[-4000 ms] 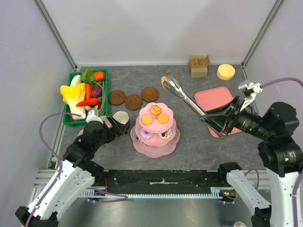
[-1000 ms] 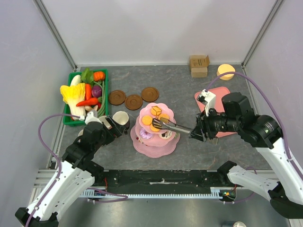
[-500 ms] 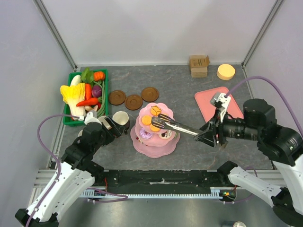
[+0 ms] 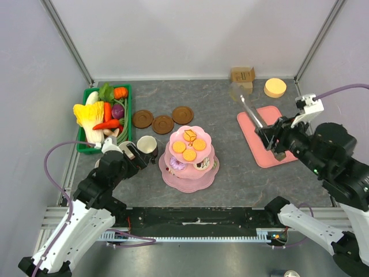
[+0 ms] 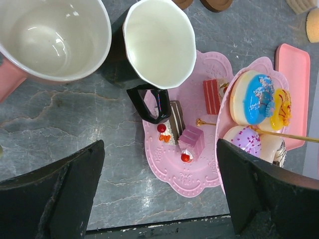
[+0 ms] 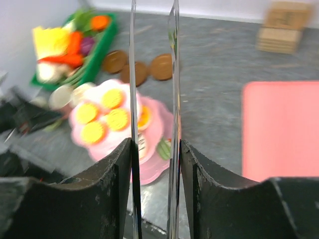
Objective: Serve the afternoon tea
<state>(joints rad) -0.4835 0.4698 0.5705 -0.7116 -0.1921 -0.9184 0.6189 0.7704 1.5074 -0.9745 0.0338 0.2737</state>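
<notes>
Metal tongs [image 6: 173, 99] sit clamped in right claw [image 6: 154, 154]; left claw [image 5: 159, 149] gapes empty.

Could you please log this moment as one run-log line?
right gripper: shut on tongs, tongs empty | left gripper: open, empty

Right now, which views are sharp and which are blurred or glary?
Right wrist: the scene behind the tongs is soft, the pink stand smeared. Top external: sharp, only the tongs streaked. Left wrist: crisp, small highlights inside the pink mug.
</notes>
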